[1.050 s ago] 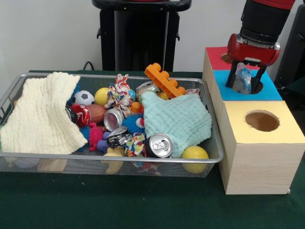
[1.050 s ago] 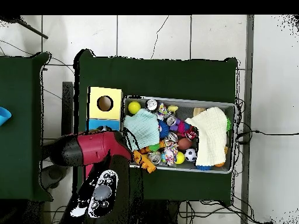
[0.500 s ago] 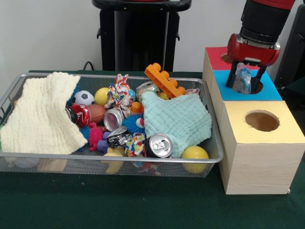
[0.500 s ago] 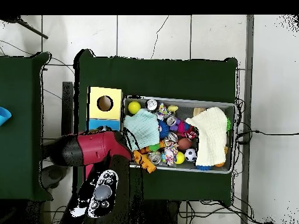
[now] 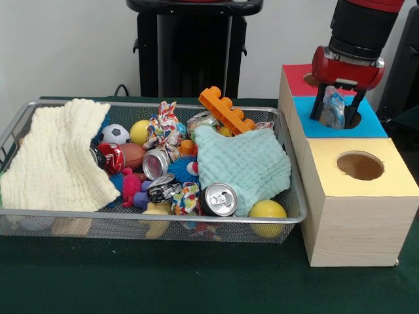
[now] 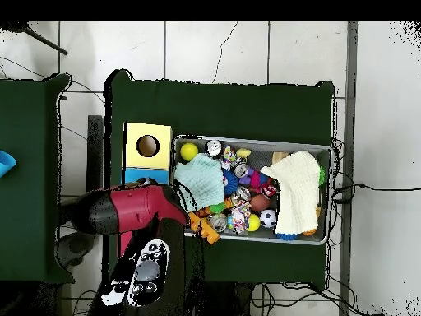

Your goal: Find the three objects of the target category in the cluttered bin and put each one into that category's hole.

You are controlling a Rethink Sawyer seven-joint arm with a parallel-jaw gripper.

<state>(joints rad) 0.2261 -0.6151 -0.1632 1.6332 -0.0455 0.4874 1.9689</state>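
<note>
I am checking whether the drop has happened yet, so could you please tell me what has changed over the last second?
Nothing has visibly changed. The gripper still hangs over the hole in the blue section of the box, shut on the crumpled clear-and-blue plastic item, which has not been let go. The wire bin and its contents lie as before.

Arm (image 5: pixel 359 33) runs off the top edge in the front view, so no upper part. Overhead, it covers the blue section (image 5: pixel 340 121) and red section (image 5: pixel 298 80) of the box. At 9 o'clock in the bin (image 5: pixel 157 226), the cream cloth (image 5: pixel 55 157) buries whatever's under it.
</note>
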